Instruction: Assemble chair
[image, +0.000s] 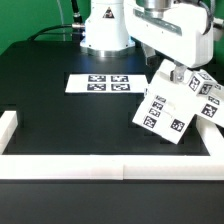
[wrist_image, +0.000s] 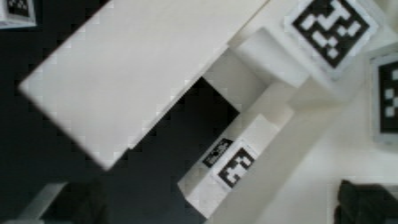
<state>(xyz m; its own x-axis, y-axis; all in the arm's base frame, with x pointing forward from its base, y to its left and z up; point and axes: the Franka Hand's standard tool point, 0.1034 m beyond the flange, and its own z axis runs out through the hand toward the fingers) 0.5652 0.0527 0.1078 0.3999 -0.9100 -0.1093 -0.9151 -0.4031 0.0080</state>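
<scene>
- Chair: a cluster of chunky white tagged parts in the right half of the exterior view, on the black table and near the border rail on the exterior view's right.
- Tagged plate: the largest part seen in the exterior view, with several square tags on its face turned toward the camera. Its edges sit askew to the rails, one corner points toward the lower edge of the frame, and its slightly longer side runs from the frame's upper middle down toward the lower left. It leans rather than lying flat.
- Smaller parts: tagged pieces just beside the plate, at the frame's right edge.
- Hand: at the upper right of the frame, directly over the plate's upper corner, with its jaws spread wide and holding nothing.
- Wrist view: a plain white plate with its long axis diagonal across the picture. Beside it is a narrow bar bearing a tag, set on about the same diagonal, with a dark gap between them.
- Marker board: flat on the table at the upper centre, its right end close to the chair.
</scene>
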